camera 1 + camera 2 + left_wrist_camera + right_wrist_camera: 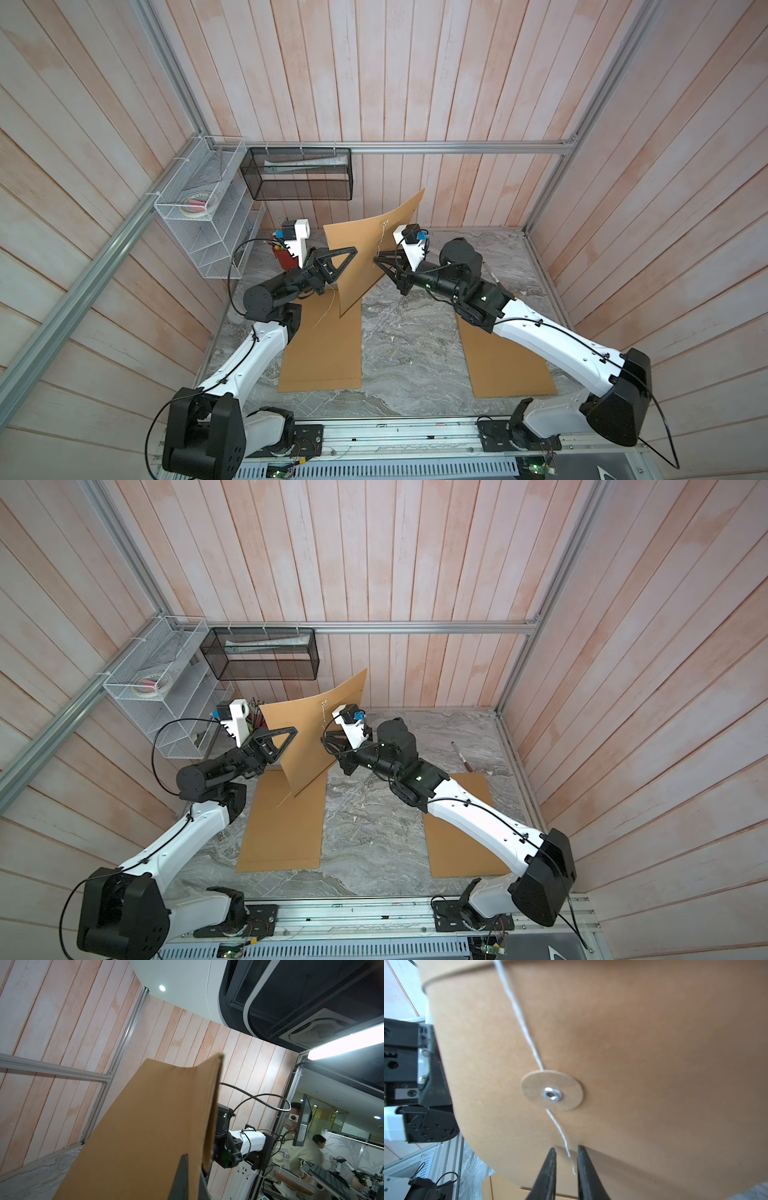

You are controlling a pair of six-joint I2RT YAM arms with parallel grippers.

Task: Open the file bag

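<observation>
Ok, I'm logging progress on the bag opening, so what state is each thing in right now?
file bag: held upright, bowed, flap down.
left gripper: shut on the file bag's edge.
right gripper: narrowly open around the string end, not pinching.
string: passes the disc, loose end hanging inside the right gripper.
spare file bags: both flat on the table.

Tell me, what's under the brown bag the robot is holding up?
Another brown file bag lies flat on the table, right below the raised file bag. The raised one covers part of its far end, so whatever is there can't be seen.
</observation>
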